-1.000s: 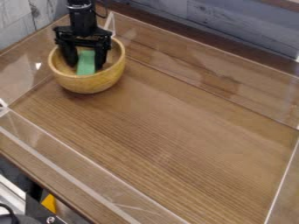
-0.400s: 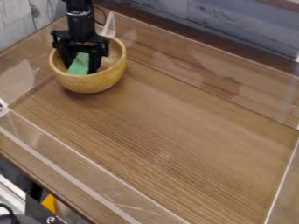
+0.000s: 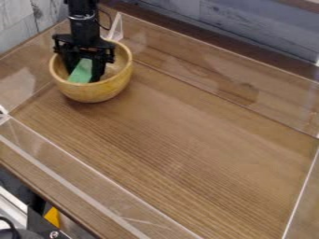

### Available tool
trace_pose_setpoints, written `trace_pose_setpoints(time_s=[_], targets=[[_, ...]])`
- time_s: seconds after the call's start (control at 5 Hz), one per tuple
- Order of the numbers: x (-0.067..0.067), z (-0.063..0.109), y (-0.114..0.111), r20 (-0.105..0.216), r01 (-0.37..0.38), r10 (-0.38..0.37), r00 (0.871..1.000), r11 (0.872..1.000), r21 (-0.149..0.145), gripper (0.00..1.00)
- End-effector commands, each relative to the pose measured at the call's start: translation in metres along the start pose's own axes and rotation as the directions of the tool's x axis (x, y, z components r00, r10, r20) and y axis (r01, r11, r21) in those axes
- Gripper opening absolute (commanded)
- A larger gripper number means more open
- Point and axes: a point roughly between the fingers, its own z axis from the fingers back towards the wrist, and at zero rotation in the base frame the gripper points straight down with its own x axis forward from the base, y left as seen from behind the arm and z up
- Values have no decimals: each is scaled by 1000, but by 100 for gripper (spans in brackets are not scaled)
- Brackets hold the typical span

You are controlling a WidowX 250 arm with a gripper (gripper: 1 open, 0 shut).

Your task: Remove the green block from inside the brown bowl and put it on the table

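The brown bowl (image 3: 92, 91) stands on the table (image 3: 187, 140) at the far left. The green block (image 3: 81, 74) leans tilted inside it. My black gripper (image 3: 85, 63) reaches straight down into the bowl, and its fingers straddle the upper part of the block. The fingertips sit low in the bowl against the block. The view is too small to show whether they press on it.
Clear plastic edging (image 3: 75, 191) runs along the table's front and sides. A grey plank wall (image 3: 237, 23) stands behind the table. A yellow-and-black object (image 3: 50, 217) shows below the front edge.
The gripper has sunk a little deeper into the bowl over the block. Bowl and gripper have shifted slightly left together.
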Motion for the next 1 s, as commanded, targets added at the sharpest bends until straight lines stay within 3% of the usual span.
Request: trace_pose_setpoints(time_s=[0.0,0.2,0.6,0.8], targets=[[-5,11,15,12,-68,68,998,998,11,0],[-6,19,16,12,-89,89,996,996,10,0],[-4,18,-2,9,-17,17,1000,1000,8,0],[-5,17,-14,2,-66,66,998,998,1,0]])
